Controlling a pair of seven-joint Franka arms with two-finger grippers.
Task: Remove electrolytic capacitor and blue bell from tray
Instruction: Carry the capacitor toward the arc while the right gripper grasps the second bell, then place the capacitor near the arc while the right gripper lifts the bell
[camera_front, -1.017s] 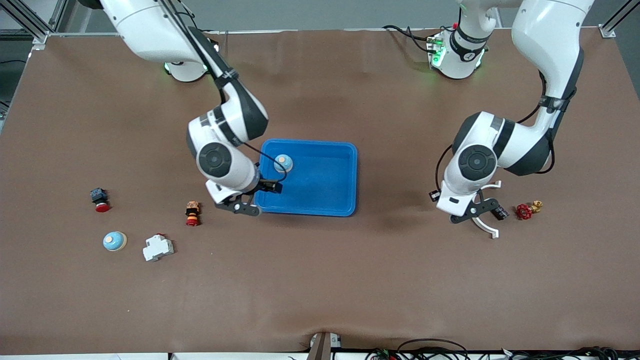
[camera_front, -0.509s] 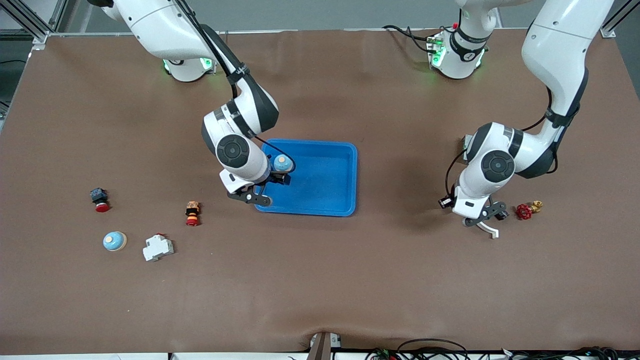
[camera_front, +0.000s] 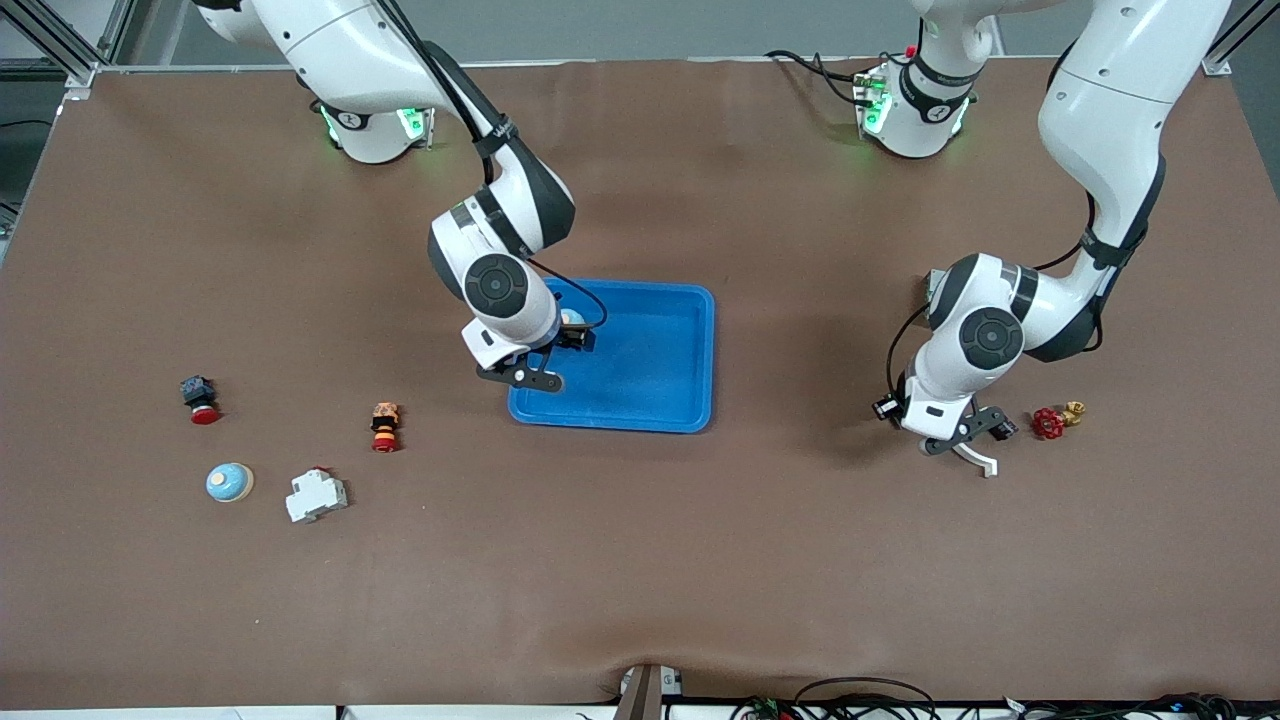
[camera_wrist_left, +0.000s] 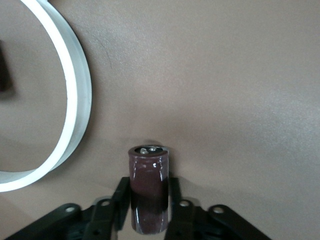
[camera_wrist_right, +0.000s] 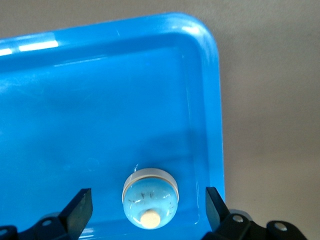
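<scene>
item 1, nearest the front camera: white din-rail breaker (camera_front: 316, 496) and a spare blue bell (camera_front: 229, 482) on the mat at the right arm's end; not yours to move.

item 2: orange-and-red push button (camera_front: 385, 426) and red mushroom button (camera_front: 199, 398), a little farther back at the same end.

item 3: left gripper (camera_front: 962, 437), low at the left arm's end of the table, just beside the red valve handle (camera_front: 1047, 423). in the left wrist view the electrolytic capacitor (camera_wrist_left: 148, 187) lies on its side on the brown mat between the fingers (camera_wrist_left: 121, 199); you cannot tell whether they press it or have let go. it is out of the tray, so judge this half done or nearly so.

item 4: tray (camera_front: 660, 400), mid-table.

item 5: right gripper (camera_front: 540, 362), over the tray's corner toward the right arm, jaws spread wide and holding nothing. the blue bell (camera_wrist_right: 150, 198) sits in that corner between the fingertips (camera_wrist_right: 80, 206), apart from both.

remaining for you: close on the bell, lift it clear of the rim, set it on the mat.
</scene>
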